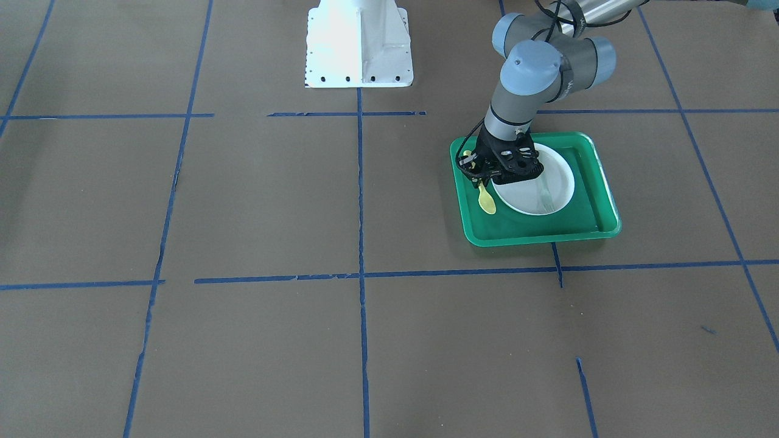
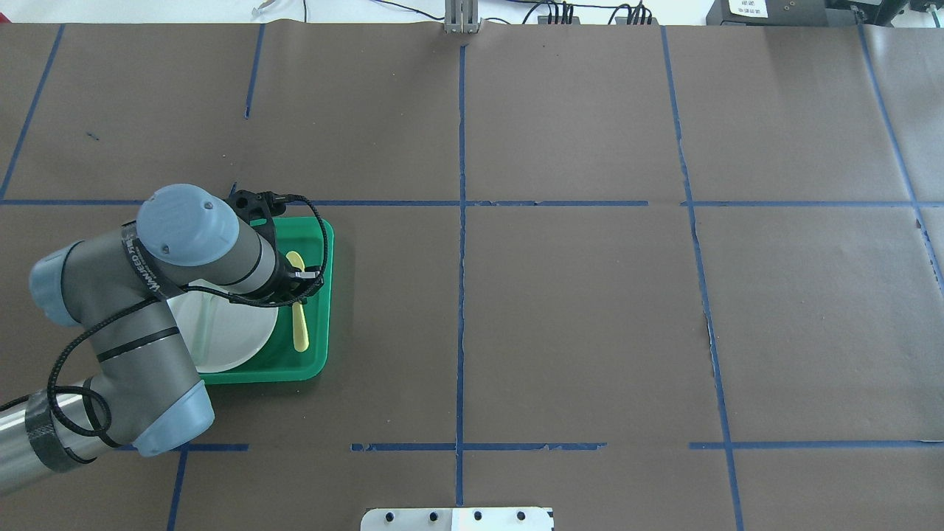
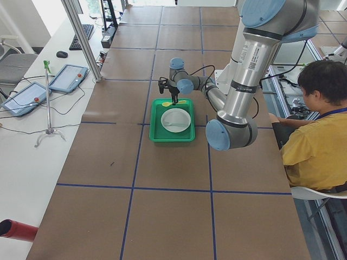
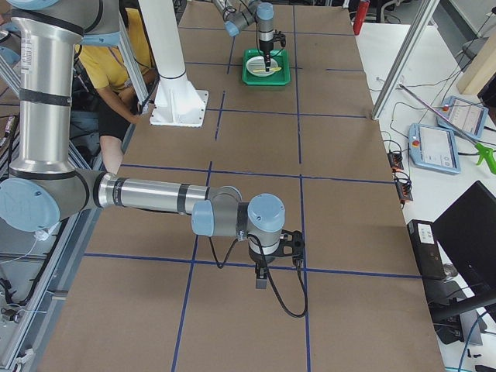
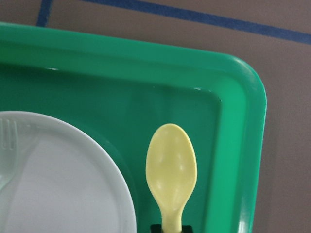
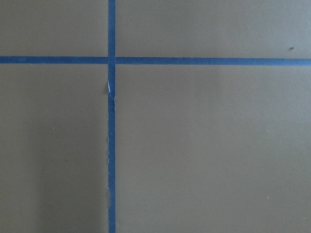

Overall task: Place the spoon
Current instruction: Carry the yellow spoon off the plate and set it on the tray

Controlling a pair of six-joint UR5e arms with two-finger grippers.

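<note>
Left jaws tight on spoon (image 5: pixel 171 167), inside green tray (image 5: pixel 245 145).

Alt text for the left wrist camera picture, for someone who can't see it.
A yellow spoon points its bowl up the frame inside the corner of a green tray, right of a white plate, its handle running down into the tool at the bottom edge. A pale fork lies on the plate; brown table with blue tape shows beyond.
</note>
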